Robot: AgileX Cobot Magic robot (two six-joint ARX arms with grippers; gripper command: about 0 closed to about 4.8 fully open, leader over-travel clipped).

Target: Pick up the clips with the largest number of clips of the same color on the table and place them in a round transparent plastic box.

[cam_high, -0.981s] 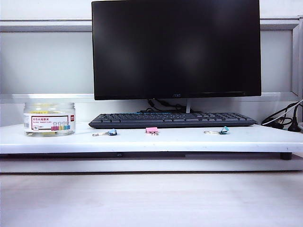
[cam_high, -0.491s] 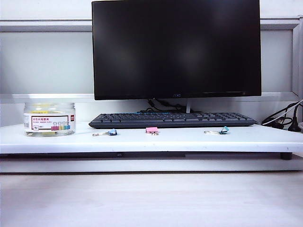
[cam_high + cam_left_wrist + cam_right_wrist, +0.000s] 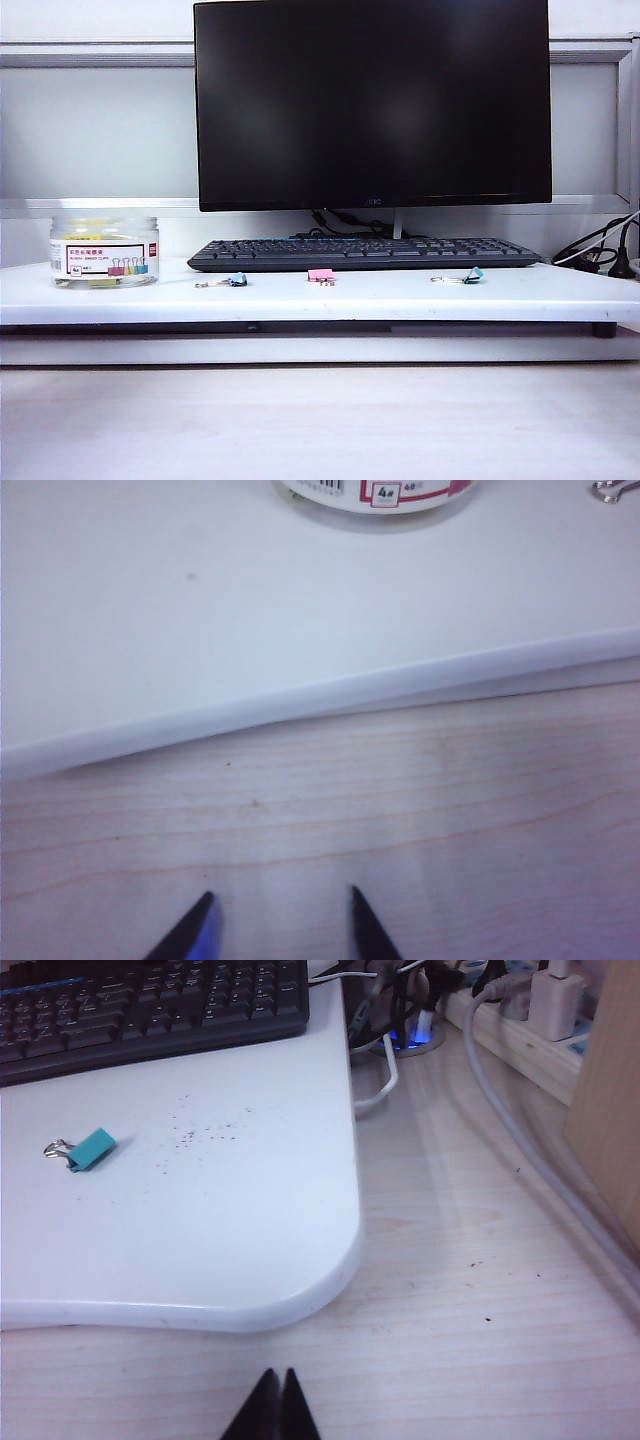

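At the far left of the white shelf (image 3: pixel 150 298) stands the round transparent plastic box (image 3: pixel 104 252), upright, its white label facing the camera; yellow shapes show through its wall, most likely the clips (image 3: pixel 92 225), though the plastic blurs them too much to count. To its right, in front of the black keyboard (image 3: pixel 365 253), 3 other clips lie in a loose row, well apart from each other: a blue clip (image 3: pixel 237 280), a pink clip (image 3: pixel 320 275) near the middle, and a teal clip (image 3: pixel 472 275) further right. A dark monitor (image 3: pixel 372 105) rises behind the keyboard, and cables (image 3: pixel 590 255) trail off at the right end of the shelf. Neither arm shows in the exterior view. In the left wrist view, the left gripper (image 3: pixel 280 920) hangs over the pale wooden table (image 3: pixel 400 810) in front of the shelf edge, its 2 fingertips (image 3: pixel 195 930) set narrowly apart with nothing between them, while the box's label peeks in at the far edge of that view. In the right wrist view, the right gripper (image 3: pixel 275 1400) sits over the same wooden surface near the shelf's rounded corner, its tips pressed together and empty, with the teal clip lying on the shelf beyond.
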